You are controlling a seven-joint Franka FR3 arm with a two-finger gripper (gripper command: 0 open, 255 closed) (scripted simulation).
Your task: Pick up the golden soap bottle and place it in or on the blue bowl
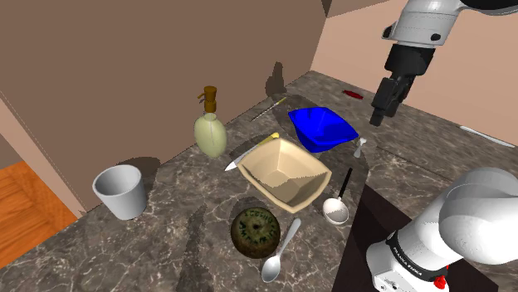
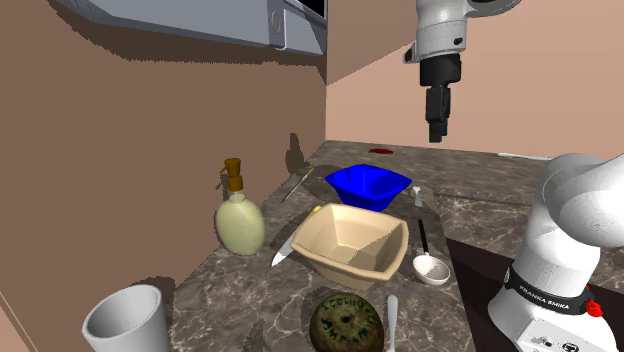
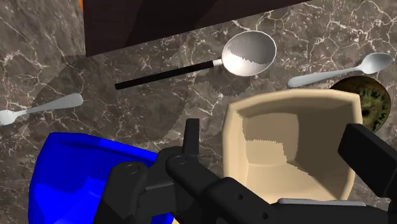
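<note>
One white arm rises at the shoulder view's lower right and hangs its black hand at the upper right, pointing down, high above the tabletop and just past the blue bowl. The hand's fingers are spread, with nothing between them. Left of centre, the soap bottle stands upright on the tabletop. It is pale yellow-green and round-bodied with a brown pump, and it is well apart from the hand.

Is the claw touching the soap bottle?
Apart. In the shoulder view the claw hangs high over the counter by the blue bowl, while the bottle stands far off toward that view's left.
</note>
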